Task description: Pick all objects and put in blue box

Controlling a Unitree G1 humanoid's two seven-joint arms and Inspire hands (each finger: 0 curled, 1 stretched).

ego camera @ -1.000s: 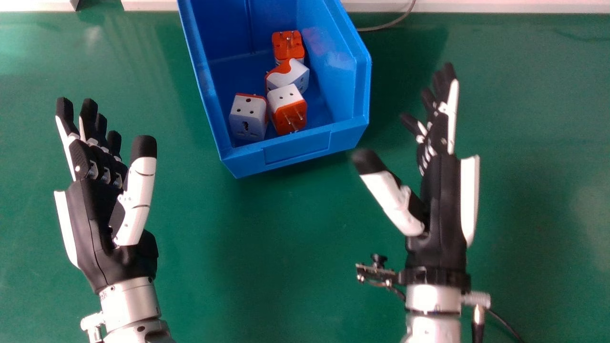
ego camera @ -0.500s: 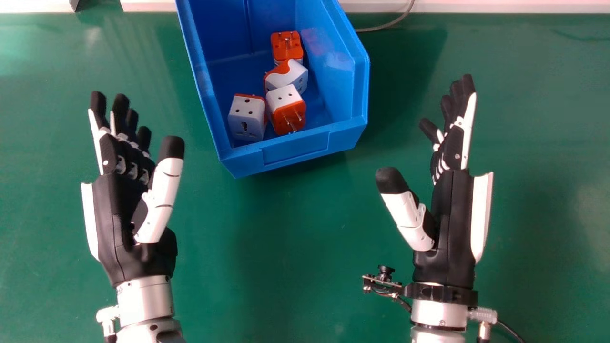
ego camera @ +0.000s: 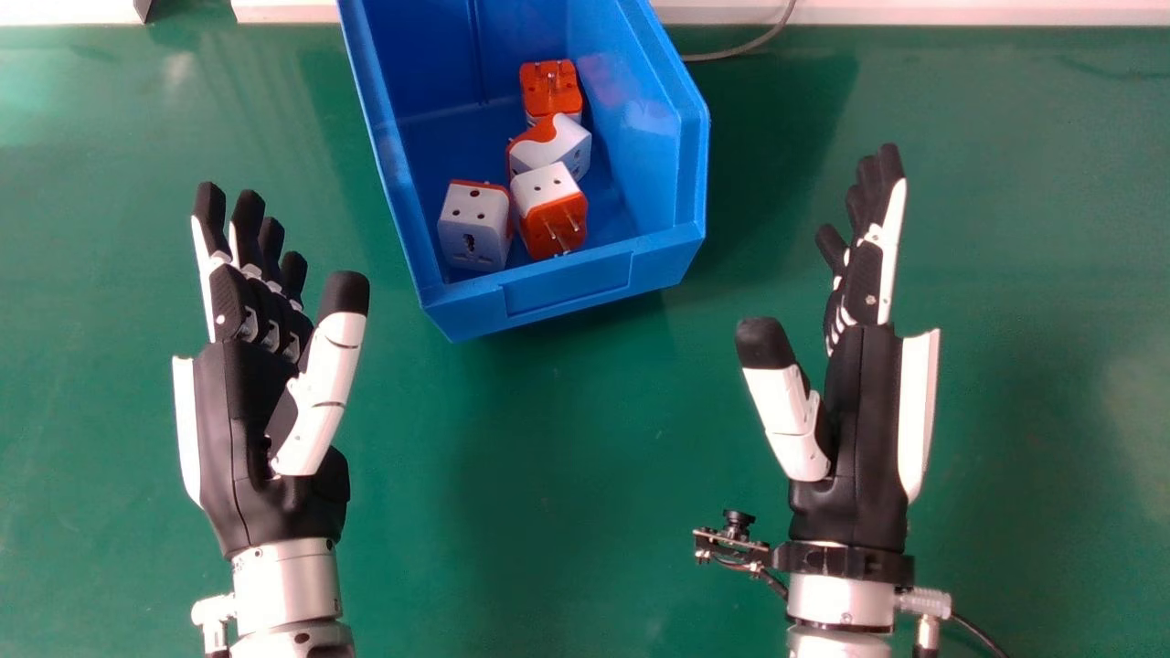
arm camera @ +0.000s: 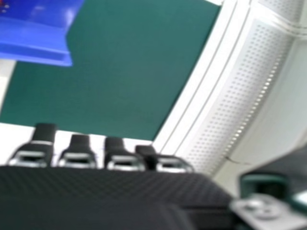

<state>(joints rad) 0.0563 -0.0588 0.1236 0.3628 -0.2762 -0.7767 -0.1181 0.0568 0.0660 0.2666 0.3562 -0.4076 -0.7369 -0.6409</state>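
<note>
Adapters (ego camera: 473,228) are lying in the blue box (ego camera: 569,285), the task apparently complete, left fingers (ego camera: 209,208) and right fingers (ego camera: 890,166) hanging open, empty.

"Anything you can read from your end?"

"No, I can't read any text, label, brand, number or sign in either of my two views."
</note>
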